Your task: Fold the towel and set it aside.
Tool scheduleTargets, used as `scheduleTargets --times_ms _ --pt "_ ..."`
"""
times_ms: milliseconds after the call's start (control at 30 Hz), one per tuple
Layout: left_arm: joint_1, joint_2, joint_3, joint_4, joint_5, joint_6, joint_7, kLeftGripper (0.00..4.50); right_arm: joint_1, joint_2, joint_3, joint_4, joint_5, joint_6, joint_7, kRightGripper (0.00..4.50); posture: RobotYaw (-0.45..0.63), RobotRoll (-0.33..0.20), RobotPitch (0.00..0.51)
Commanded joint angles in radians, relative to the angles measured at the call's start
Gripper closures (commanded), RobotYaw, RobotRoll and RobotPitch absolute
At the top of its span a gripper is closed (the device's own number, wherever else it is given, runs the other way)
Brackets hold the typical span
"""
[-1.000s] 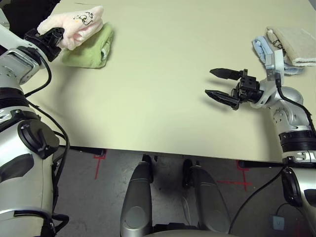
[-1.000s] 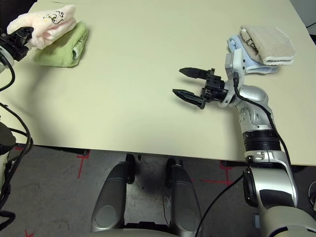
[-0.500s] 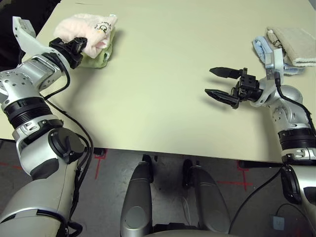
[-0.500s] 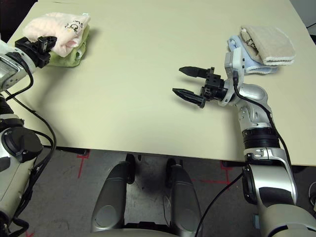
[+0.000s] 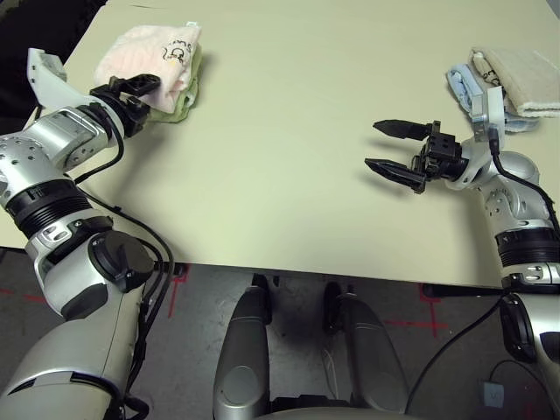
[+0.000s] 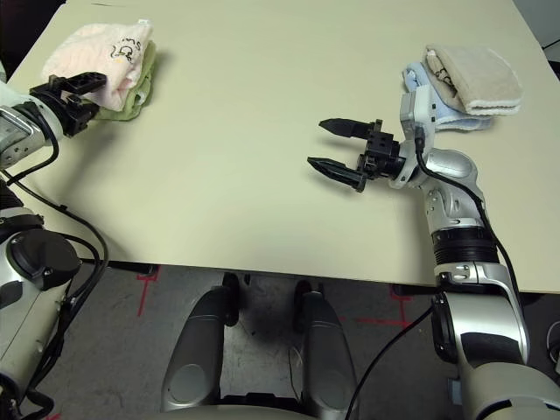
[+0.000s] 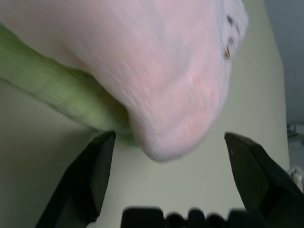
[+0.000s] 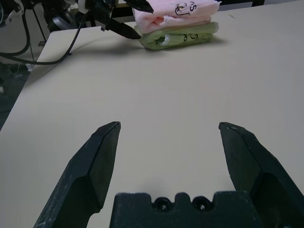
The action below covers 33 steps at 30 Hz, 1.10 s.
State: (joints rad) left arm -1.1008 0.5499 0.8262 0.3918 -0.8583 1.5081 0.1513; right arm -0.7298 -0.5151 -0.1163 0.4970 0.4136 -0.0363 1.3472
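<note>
The folded pale pink terry towel with a small dark embroidered cartoon motif (image 5: 153,59) lies on top of the folded lime-green towel (image 5: 185,103), on the robot's left side of the table, toward its far part. Its folds look soft and a little uneven, and the green cloth shows from under it along the side facing the table's middle and at the near corner

The left gripper with two black fingers (image 7: 170,137) is right at the pink towel's near side — its fingers spread wide, with a rounded pink fold reaching toward the space between them, and nothing pinched. The lime-green towel's edge lies close by one fingertip; whether they touch I cannot tell

Well apart from the pink towel, the right gripper, also with two black fingers (image 5: 370,143), hangs over the right part of the pale, cream-coloured table (image 5: 289,175), its fingers wide apart and empty — they point inward across the table

Beyond that gripper, on the robot's right, a folded beige towel with a dark motif (image 6: 481,77) rests on a folded light-blue towel (image 6: 446,115), the blue showing along its near and inner sides
</note>
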Motion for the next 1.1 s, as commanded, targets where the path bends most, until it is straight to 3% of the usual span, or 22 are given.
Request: scheduleTargets --times_ms 33,100,167,300,400,500,633,767,933,1100 --pt "0.026 0.112 -0.132 -0.052 -0.205 0.106 -0.07 0.02 0.003 -0.005 0.01 0.014 -0.007 -0.015 0.012 0.0 0.09 0.0 0.31" --pt "0.073 0.203 -0.27 -0.107 -0.302 0.106 -0.157 0.02 -0.001 -0.001 0.012 0.021 -0.008 -0.018 0.012 0.0 0.11 0.0 0.313" --pt "0.004 0.199 -0.255 -0.12 -0.316 0.104 -0.216 0.02 -0.006 0.004 0.014 0.032 -0.009 -0.024 0.013 0.0 0.11 0.0 0.315" --pt "0.043 0.264 -0.461 -0.197 -0.077 -0.264 -0.457 0.02 -0.013 0.017 0.017 0.038 -0.012 -0.027 0.009 0.0 0.11 0.0 0.313" --pt "0.089 0.29 -0.603 -0.096 0.157 -0.63 -0.625 0.02 -0.019 0.025 0.019 0.039 -0.01 -0.03 0.003 0.0 0.1 0.0 0.312" --pt "0.097 0.274 -0.658 0.062 0.311 -0.889 -0.691 0.02 -0.024 0.033 0.021 0.035 -0.01 -0.03 -0.009 0.0 0.09 0.0 0.312" --pt "0.103 0.226 -0.702 0.289 0.489 -1.237 -0.717 0.02 -0.022 0.039 0.019 0.016 -0.006 -0.022 -0.024 0.0 0.08 0.0 0.313" --pt "0.072 0.191 -0.697 0.477 0.58 -1.432 -0.707 0.02 -0.012 0.032 0.015 -0.002 -0.003 -0.015 -0.032 0.0 0.06 0.0 0.313" --pt "0.032 0.169 -0.672 0.578 0.621 -1.591 -0.73 0.02 -0.009 0.029 0.005 -0.012 0.003 -0.007 -0.057 0.0 0.05 0.0 0.316" --pt "-0.025 0.144 -0.633 0.535 0.592 -1.717 -0.816 0.02 -0.031 0.058 -0.035 -0.003 0.034 0.048 -0.172 0.0 0.05 0.0 0.315"
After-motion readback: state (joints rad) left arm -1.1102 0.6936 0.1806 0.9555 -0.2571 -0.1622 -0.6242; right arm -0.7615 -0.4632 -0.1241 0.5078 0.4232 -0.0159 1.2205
